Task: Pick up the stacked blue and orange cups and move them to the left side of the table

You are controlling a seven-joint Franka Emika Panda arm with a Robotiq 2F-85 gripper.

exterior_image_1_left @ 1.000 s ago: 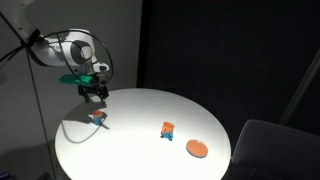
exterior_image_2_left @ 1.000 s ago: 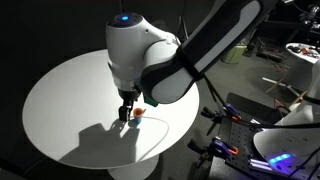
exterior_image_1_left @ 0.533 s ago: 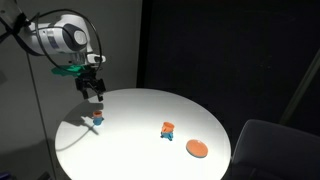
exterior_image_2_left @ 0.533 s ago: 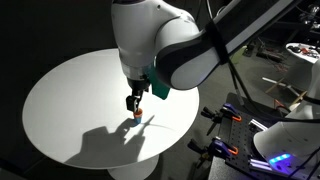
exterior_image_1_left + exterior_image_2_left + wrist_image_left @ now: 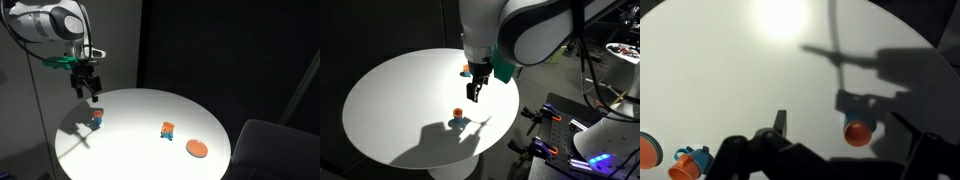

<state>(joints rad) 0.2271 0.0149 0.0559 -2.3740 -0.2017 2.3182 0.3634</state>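
The stacked blue and orange cups [image 5: 97, 117] stand upright on the round white table [image 5: 140, 108], near its edge; they show in both exterior views [image 5: 457, 115]. My gripper [image 5: 90, 92] hangs open and empty well above them [image 5: 475, 92]. In the wrist view the stack [image 5: 858, 128] shows from above, blue with an orange mouth, on the table [image 5: 730, 70] between my spread fingers [image 5: 840, 122]. Nothing touches the stack.
A chunkier orange-over-blue stack [image 5: 168, 129] stands mid-table, and a flat orange disc [image 5: 197, 149] lies beyond it; both show at the wrist view's lower left [image 5: 690, 160] [image 5: 648, 150]. The arm's shadow falls across the table. A chair and equipment stand beside the table.
My gripper has risen up and sideways from the stacked cups, open. The cups stay standing on the table where they were.
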